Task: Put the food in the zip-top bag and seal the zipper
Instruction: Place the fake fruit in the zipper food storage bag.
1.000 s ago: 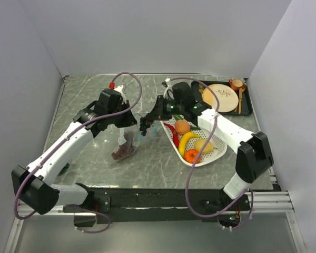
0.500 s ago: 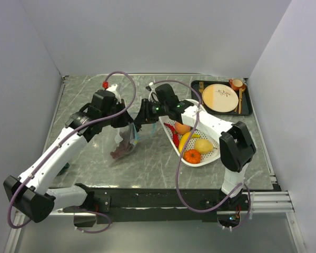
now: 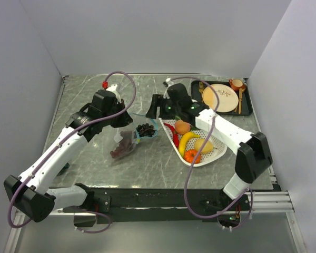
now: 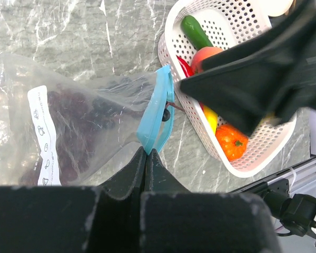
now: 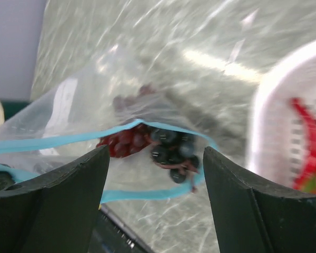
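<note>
Label (image 4: 42, 134) on zip-top bag (image 4: 95, 124): tiny icons, print unreadable.

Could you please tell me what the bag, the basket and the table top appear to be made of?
The bag looks like thin, glossy, clear plastic film: it wrinkles, and the grapes show through. The basket looks like white moulded plastic, probably rigid, with regular round holes. The table top is grey-green, veined and shiny; it looks like marble but may be printed laminate.
</note>
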You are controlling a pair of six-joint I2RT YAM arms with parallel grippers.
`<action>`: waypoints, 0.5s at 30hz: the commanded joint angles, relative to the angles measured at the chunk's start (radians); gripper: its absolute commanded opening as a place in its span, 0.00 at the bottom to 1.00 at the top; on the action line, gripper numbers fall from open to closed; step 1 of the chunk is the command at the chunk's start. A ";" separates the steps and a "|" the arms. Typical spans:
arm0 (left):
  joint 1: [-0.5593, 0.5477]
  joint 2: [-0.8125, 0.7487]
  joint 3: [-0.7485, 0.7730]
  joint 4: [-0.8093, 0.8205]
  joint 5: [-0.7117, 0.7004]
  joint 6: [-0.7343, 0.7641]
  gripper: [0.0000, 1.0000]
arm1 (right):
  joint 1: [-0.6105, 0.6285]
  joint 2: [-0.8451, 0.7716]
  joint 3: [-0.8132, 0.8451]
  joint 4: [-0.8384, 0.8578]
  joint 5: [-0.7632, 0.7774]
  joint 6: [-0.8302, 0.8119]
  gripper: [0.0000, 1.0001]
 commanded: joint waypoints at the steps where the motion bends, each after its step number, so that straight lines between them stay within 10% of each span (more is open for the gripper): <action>1: -0.005 -0.005 0.034 0.032 -0.018 0.007 0.01 | -0.034 -0.122 -0.055 0.015 0.153 -0.021 0.79; 15: -0.004 -0.041 0.056 -0.018 -0.101 0.013 0.01 | -0.063 -0.024 -0.100 0.028 -0.030 0.011 0.44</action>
